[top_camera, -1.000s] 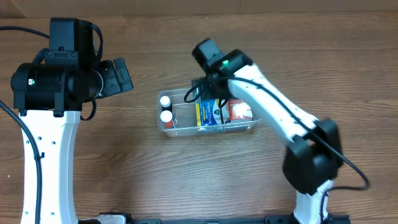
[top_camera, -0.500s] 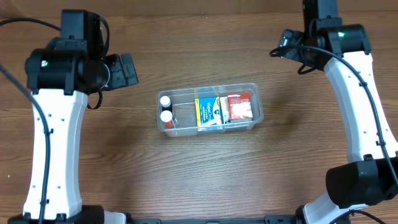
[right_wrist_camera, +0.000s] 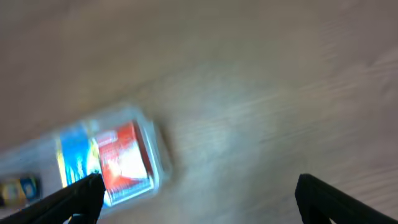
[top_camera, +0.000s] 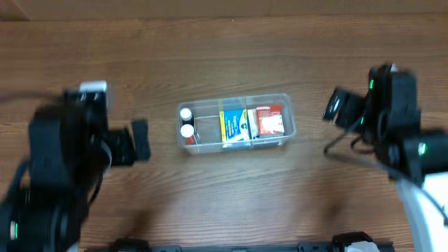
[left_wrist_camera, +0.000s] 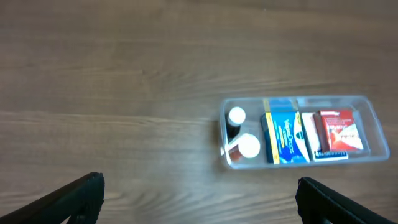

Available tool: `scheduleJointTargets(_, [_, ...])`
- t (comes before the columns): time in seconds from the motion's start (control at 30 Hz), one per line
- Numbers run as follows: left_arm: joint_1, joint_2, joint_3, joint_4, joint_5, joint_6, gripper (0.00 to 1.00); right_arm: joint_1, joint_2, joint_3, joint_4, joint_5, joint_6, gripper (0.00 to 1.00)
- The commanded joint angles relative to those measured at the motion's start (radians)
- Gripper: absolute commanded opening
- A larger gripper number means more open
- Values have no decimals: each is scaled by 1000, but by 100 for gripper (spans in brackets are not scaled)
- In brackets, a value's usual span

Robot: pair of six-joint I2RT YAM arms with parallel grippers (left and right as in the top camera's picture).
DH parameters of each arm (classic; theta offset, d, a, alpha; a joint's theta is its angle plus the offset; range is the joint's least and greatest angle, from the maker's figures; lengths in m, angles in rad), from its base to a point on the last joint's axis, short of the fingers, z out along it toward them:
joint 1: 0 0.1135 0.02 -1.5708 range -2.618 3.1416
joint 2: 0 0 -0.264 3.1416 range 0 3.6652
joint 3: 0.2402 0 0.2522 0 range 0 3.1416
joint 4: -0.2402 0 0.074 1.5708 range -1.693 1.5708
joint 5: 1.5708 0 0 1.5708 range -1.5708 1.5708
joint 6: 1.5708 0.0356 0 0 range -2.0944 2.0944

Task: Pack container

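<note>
The container (top_camera: 208, 127) is a clear, shallow plastic tub lying flat near the middle of the surface (top_camera: 231, 203), a brown wood-grain top that fills almost all of the overhead view. A paler band runs along the 12 o'clock edge. The tub's long axis runs from 9 o'clock to 3 o'clock across the surface, and its open side faces up.

Inside, at the 9 o'clock end, two white-capped bottles (top_camera: 186, 113) stand one behind the other. A blue and yellow box (top_camera: 234, 126) sits about the middle. A red and white box (top_camera: 269, 120) lies just beside it toward the 3 o'clock end. A bare stretch of the tub's floor separates the bottles from the blue and yellow box.

The left end effector (left_wrist_camera: 200, 180) is well apart from the tub, off at about 8 o'clock from it in the overhead view. Its fingers (left_wrist_camera: 74, 196) are spread wide and hold nothing. From its own camera the tub shows whole at about 3 o'clock.

The right end effector (right_wrist_camera: 200, 180) is also well apart, out at about 3 o'clock from the tub, released with its dark fingers (right_wrist_camera: 339, 199) far apart and nothing between them. Its camera view is blurred, with the tub's red-box end showing at about 8 o'clock. Both arms look smeared in the overhead view.
</note>
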Motion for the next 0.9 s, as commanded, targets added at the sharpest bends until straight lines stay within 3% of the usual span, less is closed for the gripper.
scheduleJointTargets(0.0, [-3,-240,-216,27,-7,8,100,39,-201,-200,22,-27,53,100])
scheduleJointTargets(0.17, [-3,-438,-344,29,-21,-188,100,48,-361,-294,-12,-26,51,100])
scheduleJointTargets(0.47, [-3,-438,-344,-94,-21,-191,100,48,-360,-294,-13,-26,51,100])
scheduleJointTargets(0.87, [-3,-438,-344,-97,-21,-191,100,48,-372,-295,-10,-24,43,100])
